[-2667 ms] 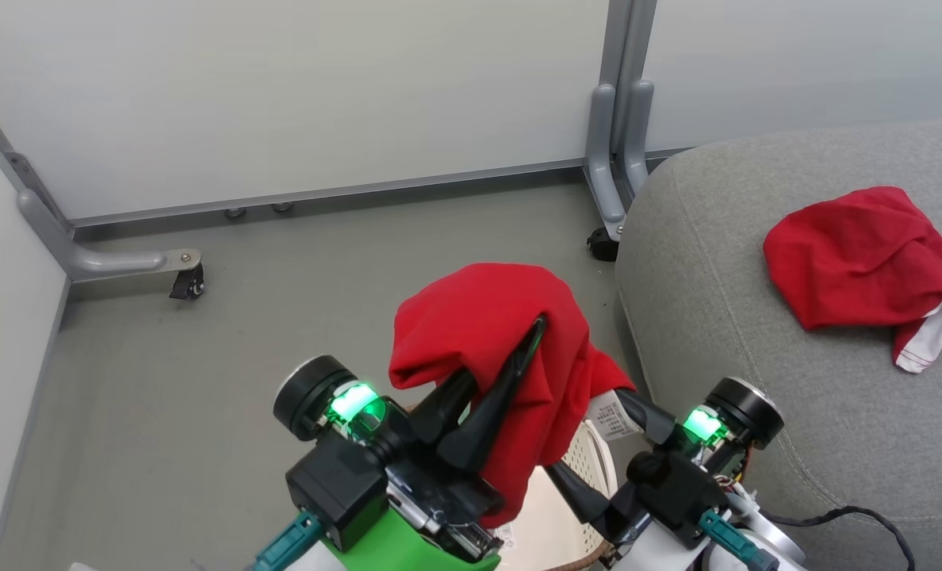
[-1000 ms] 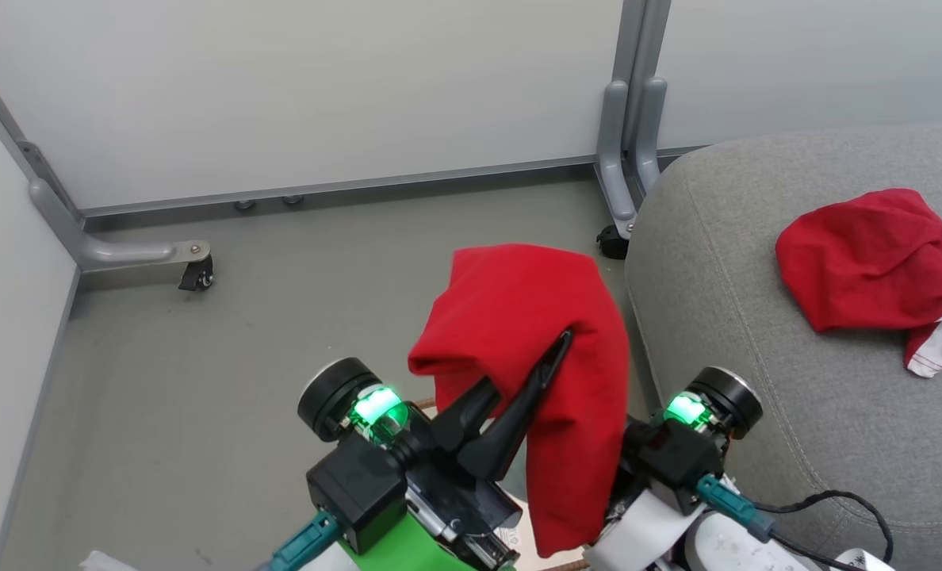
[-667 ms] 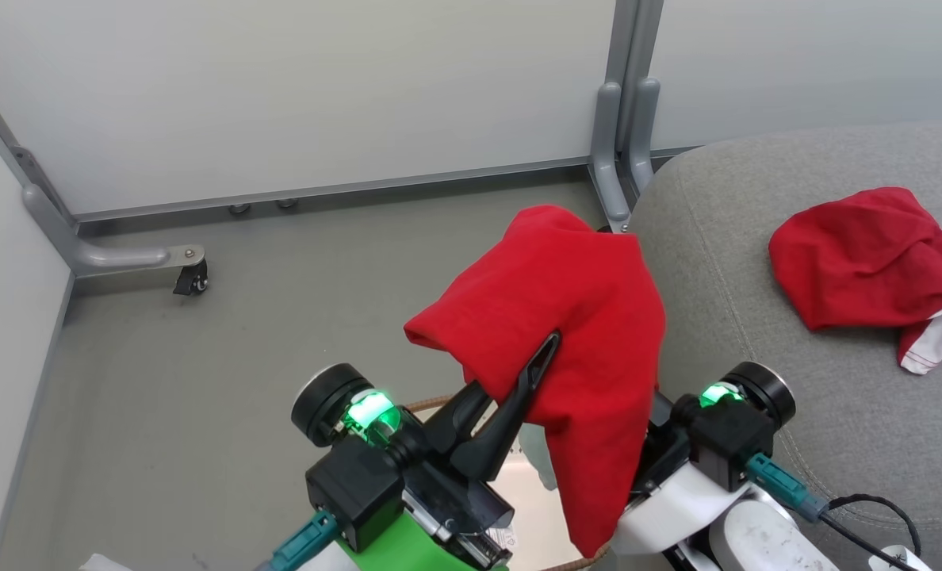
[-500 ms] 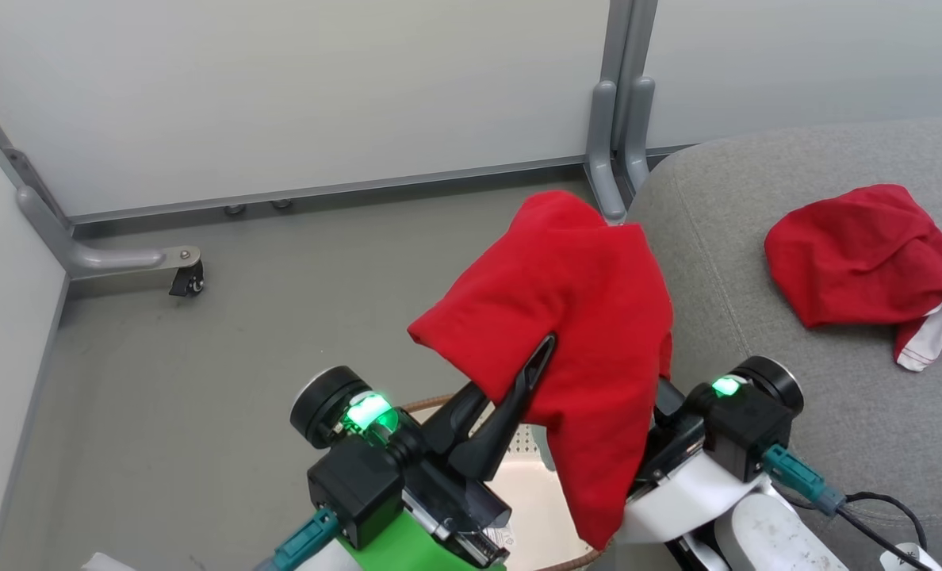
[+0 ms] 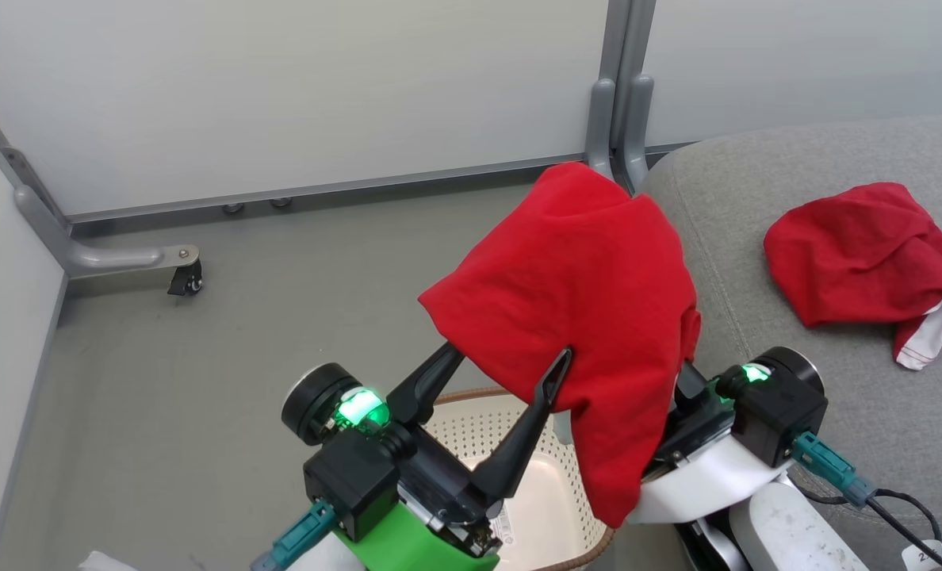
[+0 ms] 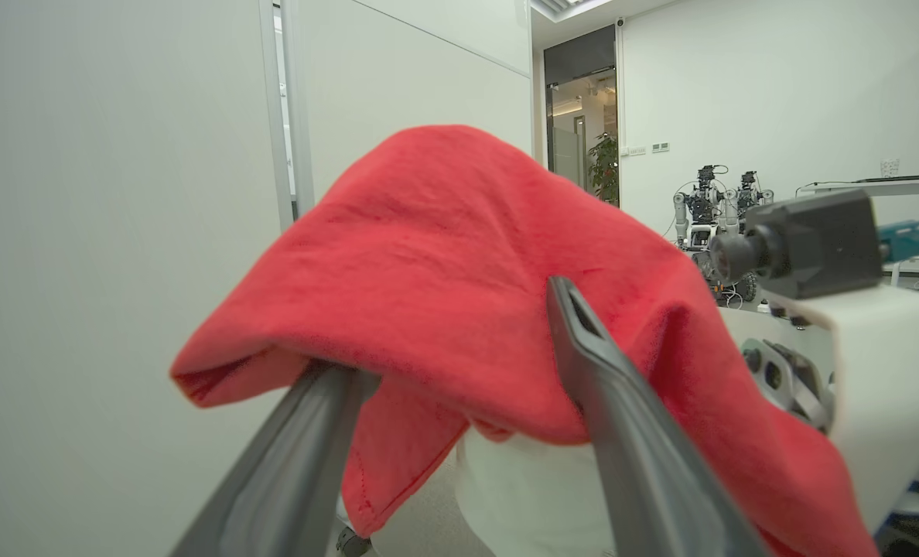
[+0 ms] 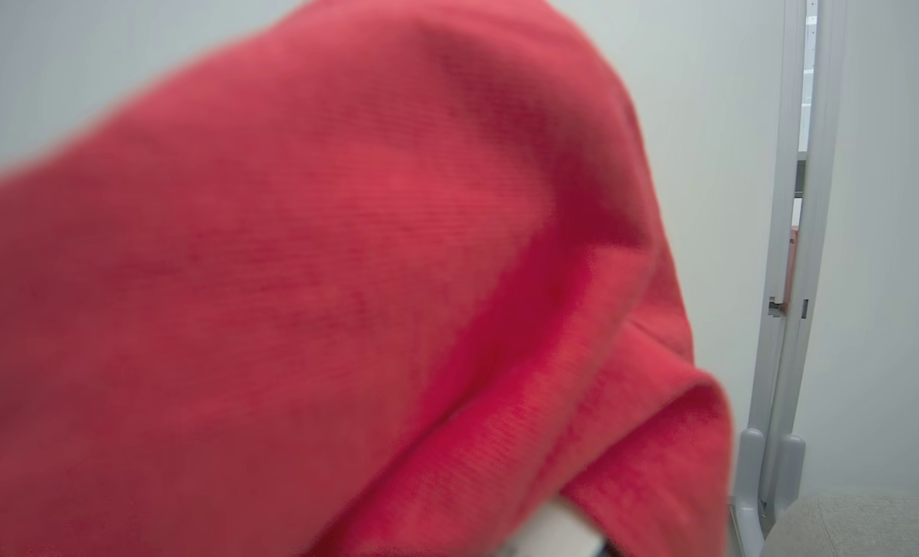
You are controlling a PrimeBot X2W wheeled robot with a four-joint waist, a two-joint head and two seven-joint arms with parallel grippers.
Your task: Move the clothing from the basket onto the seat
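Head view: the basket [image 5: 471,422] sits at the bottom centre on the grey floor [image 5: 241,333], its cream perforated wall and brown rim partly covered by the arms. Above the basket the left gripper [image 5: 511,355] stands with its jaws spread wide and clamps nothing. A red garment [image 5: 590,270] held by the right gripper hangs between its open jaws, raised above the basket's right half, and a long fold of it hangs down to the basket's right rim. In the left wrist view one finger [image 6: 289,464] goes in under the cloth and the other finger [image 6: 622,433] lies against its outer face, so the fabric hangs loose between the jaws rather than being pinched by them.

The right gripper [image 5: 691,379] is just right of the basket, its fingers buried in the same garment; they are closed on it. In the right wrist view red cloth hangs close before the camera.

The seat [image 5: 859,460] stands just right of the basket. A second red garment [image 5: 859,254] with white trim lies crumpled on it, well to the right of the basket and farther back. Pale panels [image 5: 281,95] and a caster [image 5: 185,283] stand beyond the basket, to its left.
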